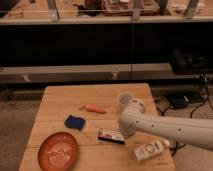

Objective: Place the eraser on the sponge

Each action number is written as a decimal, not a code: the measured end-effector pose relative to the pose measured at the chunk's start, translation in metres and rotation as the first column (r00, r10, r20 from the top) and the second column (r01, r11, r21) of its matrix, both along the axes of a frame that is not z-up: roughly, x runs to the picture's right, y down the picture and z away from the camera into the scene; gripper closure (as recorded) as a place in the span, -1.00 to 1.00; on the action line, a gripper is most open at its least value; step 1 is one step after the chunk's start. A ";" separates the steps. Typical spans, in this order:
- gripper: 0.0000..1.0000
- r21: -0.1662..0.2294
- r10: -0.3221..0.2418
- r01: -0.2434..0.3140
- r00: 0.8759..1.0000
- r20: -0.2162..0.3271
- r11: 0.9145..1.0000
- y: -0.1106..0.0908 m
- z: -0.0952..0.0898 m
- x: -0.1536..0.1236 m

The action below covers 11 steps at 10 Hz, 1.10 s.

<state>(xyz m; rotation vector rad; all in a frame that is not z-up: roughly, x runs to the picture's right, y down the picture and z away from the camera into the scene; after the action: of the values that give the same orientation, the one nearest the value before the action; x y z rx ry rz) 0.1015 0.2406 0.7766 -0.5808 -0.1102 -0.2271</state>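
On the wooden table (60,97), gripper (124,132) at the right end of the flat eraser (110,135).
Soft blue square sponge (74,122) lies left, apart; whether the gripper holds anything cannot be told.

Wooden table (60,97). White arm (170,131) enters from 3 o'clock, low over the table's right side. Gripper (124,131) sits at the arm's end, just at 3 o'clock of the eraser (111,135); contact not discernible. Eraser lies flat. Sponge (74,122) at 10 o'clock of eraser, apart from it. Orange plate (58,151) at 7 o'clock of sponge. Orange stick (94,108) at 1 o'clock of sponge. White bottle (148,149) on its side, 4 o'clock of eraser. Pale cup (123,99) at 12 o'clock of gripper.
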 end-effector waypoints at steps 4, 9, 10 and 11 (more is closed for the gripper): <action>-0.60 -0.051 0.092 -0.091 0.996 0.015 0.994 0.005 0.006 -0.013; -0.60 -0.109 0.249 -0.242 0.966 0.065 0.964 0.018 0.011 -0.028; -0.60 -0.099 0.301 -0.291 0.947 0.114 0.952 0.018 0.009 -0.028; -0.60 -0.096 0.313 -0.303 0.942 0.118 0.948 0.018 0.009 -0.026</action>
<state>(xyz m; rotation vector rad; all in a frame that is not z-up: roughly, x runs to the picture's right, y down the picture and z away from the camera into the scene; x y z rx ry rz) 0.0756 0.2591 0.7852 -0.6160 -0.3370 0.0450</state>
